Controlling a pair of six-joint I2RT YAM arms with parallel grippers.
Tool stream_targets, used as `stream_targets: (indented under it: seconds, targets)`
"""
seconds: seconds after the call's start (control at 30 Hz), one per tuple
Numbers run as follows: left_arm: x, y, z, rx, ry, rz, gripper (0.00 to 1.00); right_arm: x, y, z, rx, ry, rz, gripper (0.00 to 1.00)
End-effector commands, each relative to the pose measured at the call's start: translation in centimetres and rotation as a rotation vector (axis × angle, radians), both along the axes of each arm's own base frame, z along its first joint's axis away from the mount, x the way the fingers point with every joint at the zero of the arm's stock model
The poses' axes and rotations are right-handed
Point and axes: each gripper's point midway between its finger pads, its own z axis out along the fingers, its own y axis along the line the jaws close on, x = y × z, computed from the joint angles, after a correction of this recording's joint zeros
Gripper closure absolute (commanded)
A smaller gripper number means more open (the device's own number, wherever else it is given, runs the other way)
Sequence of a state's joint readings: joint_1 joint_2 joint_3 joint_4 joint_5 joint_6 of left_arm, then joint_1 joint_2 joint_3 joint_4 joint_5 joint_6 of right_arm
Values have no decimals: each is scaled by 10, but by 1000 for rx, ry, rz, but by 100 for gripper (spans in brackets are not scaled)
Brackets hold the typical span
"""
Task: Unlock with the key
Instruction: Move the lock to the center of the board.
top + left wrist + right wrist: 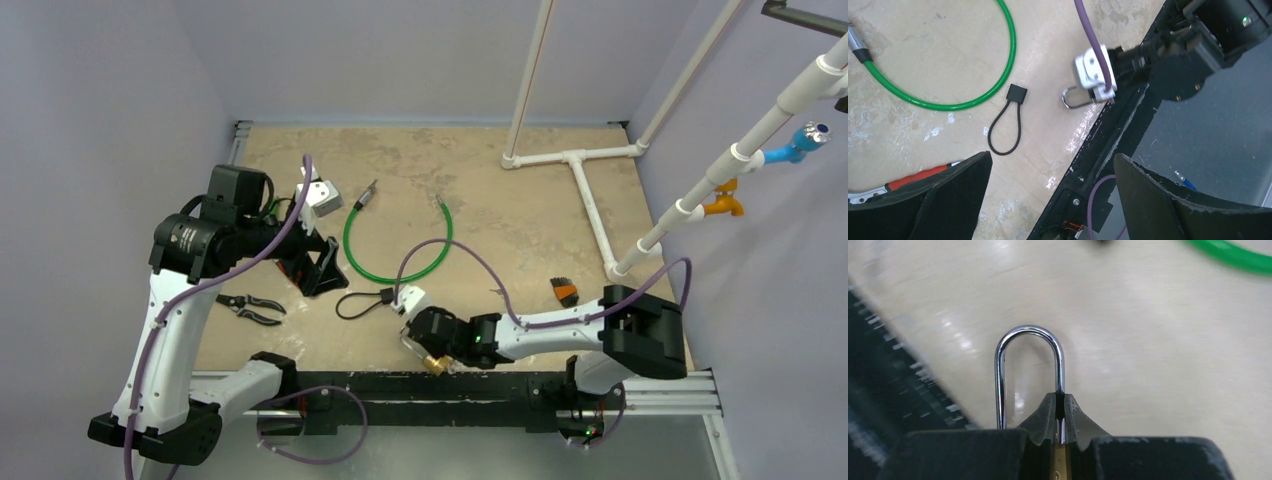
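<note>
Right fingers (1048, 412): clenched on the padlock (1029, 329), pinching one leg of its chrome shackle where it meets the brass body
Padlock: between the right fingers, shackle pointing out past their tips, low over the worktop (520, 200) near its front edge; whether it touches the surface cannot be told
Left fingers (318, 268): released, spread wide, grasping nothing, well apart from the padlock
Cord loop (1017, 93): black, flat on the worktop between the two sets of fingers
Green cable (948, 106): curled beyond the cord loop
Pliers (250, 307): on the worktop near the left fingers, on the side away from the right fingers
</note>
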State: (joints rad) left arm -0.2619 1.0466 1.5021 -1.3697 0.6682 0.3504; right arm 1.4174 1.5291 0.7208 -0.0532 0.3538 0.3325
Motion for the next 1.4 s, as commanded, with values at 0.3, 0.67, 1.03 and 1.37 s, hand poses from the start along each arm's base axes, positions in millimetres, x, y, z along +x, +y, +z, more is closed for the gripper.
stream_targets:
  seconds: [0.3,0.67,1.03,1.37]
  targets:
    - [-3,-2,0,-38,-32,-7,8,101,-33,42,79,-150,-395,100]
    - [-4,-3,-7,-43,-35,-14,3,136,-21,24,28,-134,-419,100]
    - [4,10,-31,50,7,47,0,125,-30,68,144,-77,-469,21]
    - [5,11,-34,47,-20,51,0,75,-31,15,73,63,-367,11]
